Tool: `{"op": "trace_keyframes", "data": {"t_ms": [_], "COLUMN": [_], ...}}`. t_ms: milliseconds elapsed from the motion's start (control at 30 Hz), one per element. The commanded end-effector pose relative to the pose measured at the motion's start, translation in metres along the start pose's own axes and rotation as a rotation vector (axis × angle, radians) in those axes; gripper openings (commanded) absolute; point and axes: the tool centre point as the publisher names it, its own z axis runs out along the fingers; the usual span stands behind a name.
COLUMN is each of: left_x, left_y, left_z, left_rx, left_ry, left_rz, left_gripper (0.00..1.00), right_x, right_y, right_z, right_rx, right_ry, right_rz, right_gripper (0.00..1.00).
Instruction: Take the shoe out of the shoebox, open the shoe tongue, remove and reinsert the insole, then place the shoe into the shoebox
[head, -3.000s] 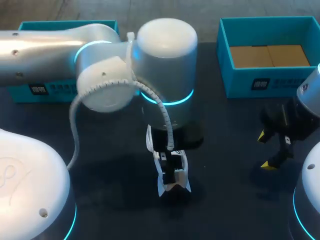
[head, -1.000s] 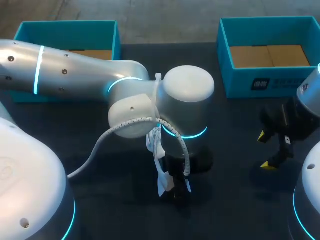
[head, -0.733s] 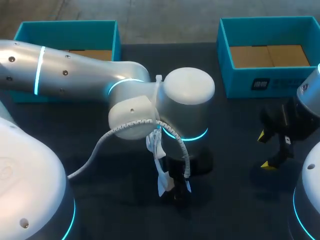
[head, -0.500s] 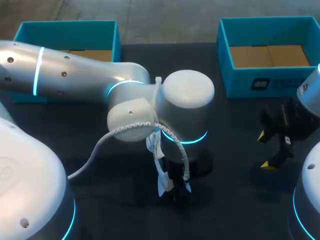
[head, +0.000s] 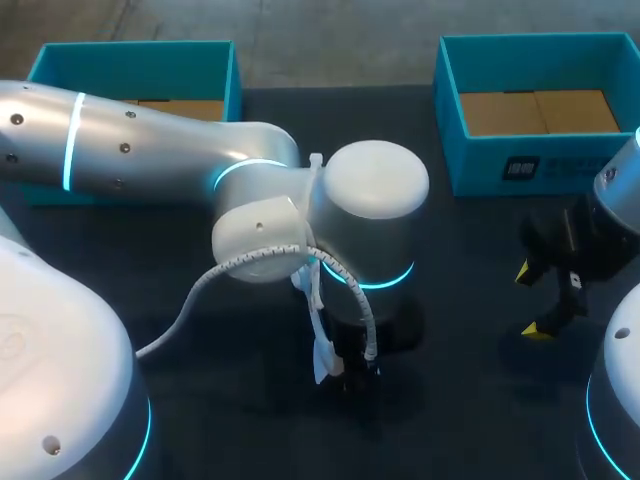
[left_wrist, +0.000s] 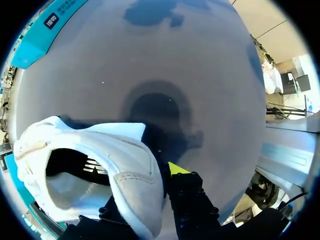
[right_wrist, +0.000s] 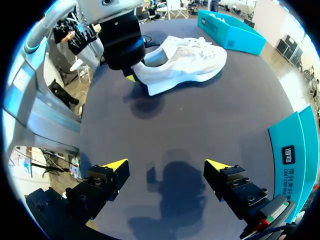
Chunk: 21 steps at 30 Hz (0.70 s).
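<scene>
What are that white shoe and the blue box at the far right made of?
White shoe: seemingly matte suede-like or synthetic leather, with stitched seams showing at the heel. Blue shoebox: likely cardboard, with a smooth teal coating on the walls and bare brown flaps on its floor.

Shoe (head: 320, 355) under left arm (head: 150, 150), over table (head: 470, 330)

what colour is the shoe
The shoe is white, clearest in the right wrist view.
</scene>
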Motion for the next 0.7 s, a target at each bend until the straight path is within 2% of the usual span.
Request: {"op": "trace_keyframes", "data": {"t_ms": [33, 233, 700], "left_x": [-0.009, -0.034, -0.105], "left_y": [0.015, 0.025, 0.068], "left_z": [-0.023, -0.052, -0.154], "left_rx": [0.014, 0.016, 0.011], "left_ry": [-0.003, 0.007, 0.019], "left_rz": [0.007, 0.049, 0.138], "left_gripper": [0.00, 0.00, 0.00], "right_x": [0.002, 0.002, 0.002], "right_y": [0.000, 0.000, 0.000], "right_z": [0.000, 0.000, 0.000], "right_rx": [0.000, 0.000, 0.000], "right_ry": [-0.003, -0.003, -0.003], "right_rz": [0.000, 0.000, 0.000], "right_gripper": [1.00, 1.00, 1.00]}}
